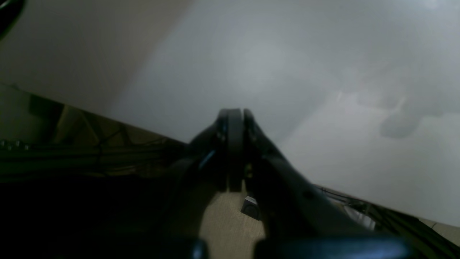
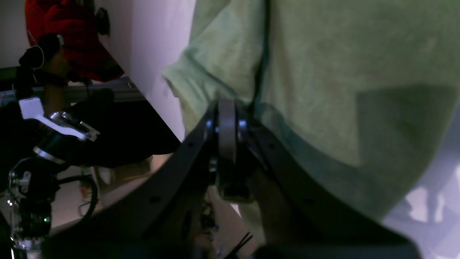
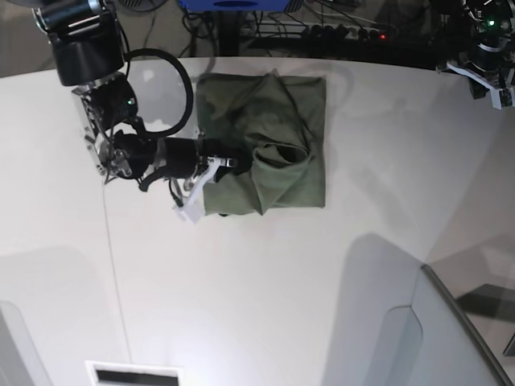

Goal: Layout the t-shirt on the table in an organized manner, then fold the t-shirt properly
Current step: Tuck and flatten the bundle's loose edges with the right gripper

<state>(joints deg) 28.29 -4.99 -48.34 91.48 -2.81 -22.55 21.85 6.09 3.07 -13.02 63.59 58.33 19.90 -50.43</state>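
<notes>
Much of the left wrist view is a blurred grey haze, so the white table [image 1: 323,72] under it shows only as a pale surface with faint reflections, and the left gripper [image 1: 235,118] is dark and soft-edged, though its two fingers can be seen pressed together with nothing between them. In the base view that arm is cut off at the far right corner of the tabletop, with only a bit of its wrist visible, well apart from the cloth. The olive-green t-shirt [image 3: 269,149] lies on the table near its far edge, about midway across, bunched into a rough rectangle with a thick rolled fold in the middle; its collar, sleeves and any neck label are buried in the folds and cannot be made out, and no writing is readable on it. The right gripper [image 3: 233,163] reaches in from the left side of the tabletop and over the shirt's left edge to the fold in its middle. In the right wrist view its fingers [image 2: 227,122] are closed tight at a hemmed edge of the green fabric, but the pinch point itself is hidden behind the fingers, so whether cloth is actually caught between them cannot be told. A grey angled panel [image 3: 451,322] covers the near right corner of the table.
</notes>
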